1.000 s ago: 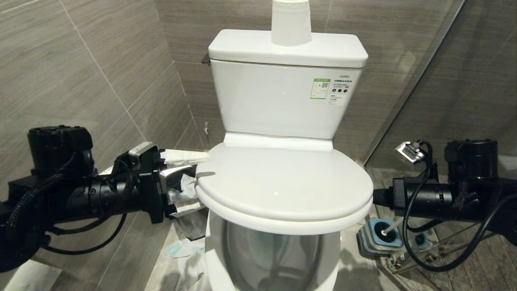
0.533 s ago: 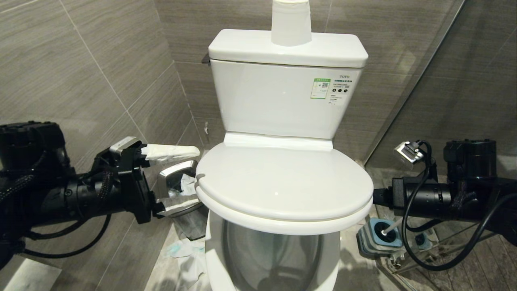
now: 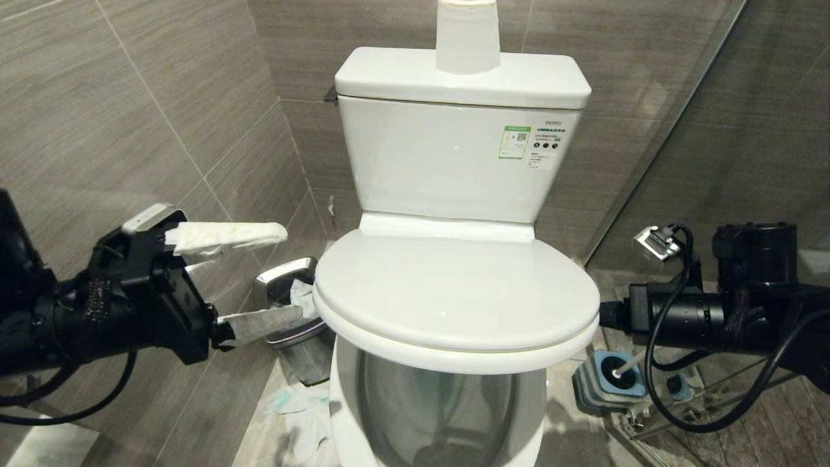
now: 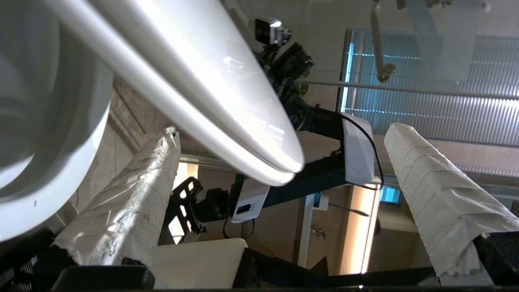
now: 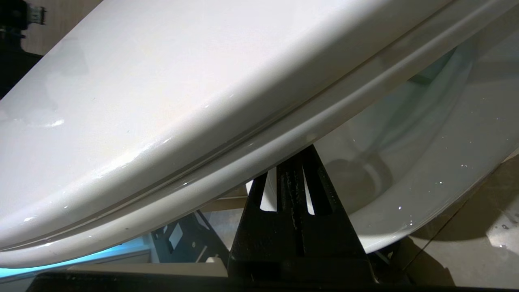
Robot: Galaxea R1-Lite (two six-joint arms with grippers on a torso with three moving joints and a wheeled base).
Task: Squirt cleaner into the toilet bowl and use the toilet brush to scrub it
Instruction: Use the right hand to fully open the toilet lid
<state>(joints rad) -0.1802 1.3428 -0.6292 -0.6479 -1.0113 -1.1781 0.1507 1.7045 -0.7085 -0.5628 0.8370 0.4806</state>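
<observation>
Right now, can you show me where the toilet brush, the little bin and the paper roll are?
toilet brush (image 3: 628,364), head view, on its white handle.
steel waste bin (image 3: 285,274), head view, on its open lid.
paper roll (image 3: 467,39), head view, on its side.

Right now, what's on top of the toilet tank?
A white paper roll stands upright on the tank lid, near the middle; its top is cut off by the picture's edge. Nothing else shows on the lid. The tank's inside is covered.
</observation>
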